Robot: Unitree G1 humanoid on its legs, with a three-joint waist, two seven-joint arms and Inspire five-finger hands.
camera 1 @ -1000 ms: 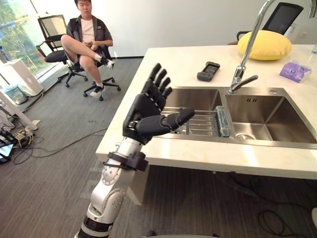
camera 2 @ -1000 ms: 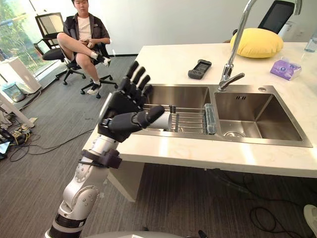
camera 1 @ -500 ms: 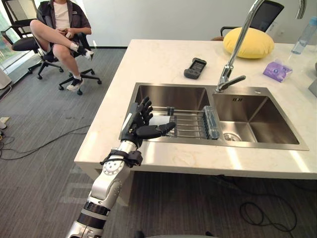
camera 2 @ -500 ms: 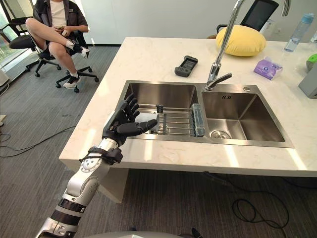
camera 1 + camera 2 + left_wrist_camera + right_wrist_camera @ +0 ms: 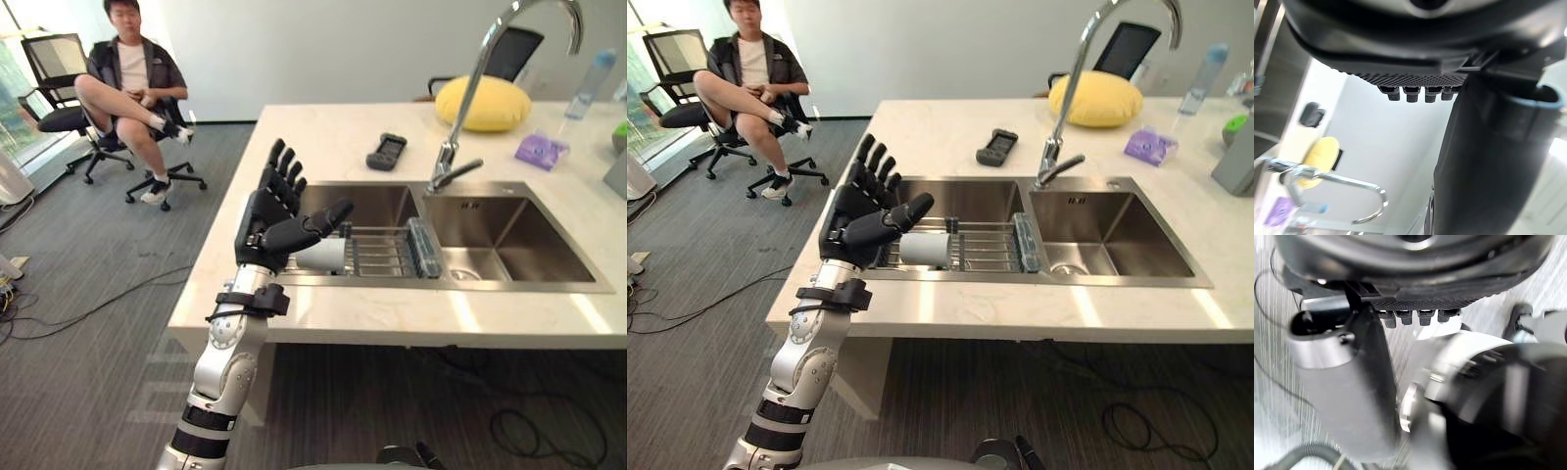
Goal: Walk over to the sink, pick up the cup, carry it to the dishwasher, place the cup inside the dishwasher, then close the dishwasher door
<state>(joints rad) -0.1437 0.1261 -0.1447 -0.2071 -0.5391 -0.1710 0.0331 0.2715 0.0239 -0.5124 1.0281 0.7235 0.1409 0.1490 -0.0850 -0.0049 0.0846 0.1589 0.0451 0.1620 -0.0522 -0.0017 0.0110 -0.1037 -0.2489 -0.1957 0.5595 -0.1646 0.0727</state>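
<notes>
1. Far left: one person [image 5: 132, 88] sits in one office chair [image 5: 59, 64]. Open carpeted floor [image 5: 98, 294] lies between the chair and the left edge of the surface [image 5: 323, 137].

2. Left hand [image 5: 266, 223]: I read it as fully open. The fingers are straight and spread, the thumb points toward the sink, and it holds nothing. It is raised over the surface's left margin, at the left rim of the left basin [image 5: 367, 201]. The forearm rises from below the surface's near edge.

3. Cup [image 5: 323, 255]: one, lying on its side on the wire rack [image 5: 382, 253] at the near end of the left basin. It is just below the thumb. I cannot tell whether they touch.

4. Sink: two basins, with the rack only in the left one. The right basin [image 5: 534, 230] has bare steel walls. A bare strip of surface runs between the sink's near rim and the near edge.

5. One faucet [image 5: 460, 108] stands behind the divider, arching high over the sink.

6. On the far part of the surface:
   - one dark handset [image 5: 387, 151], behind the left basin
   - one yellow cushion [image 5: 490, 103], at the far edge
   - one purple packet [image 5: 542, 151], right of the faucet
   - one bottle [image 5: 591, 83], near the far right corner

7. Right hand [image 5: 1449, 279]: it appears in its wrist view, and it is fully open.
</notes>
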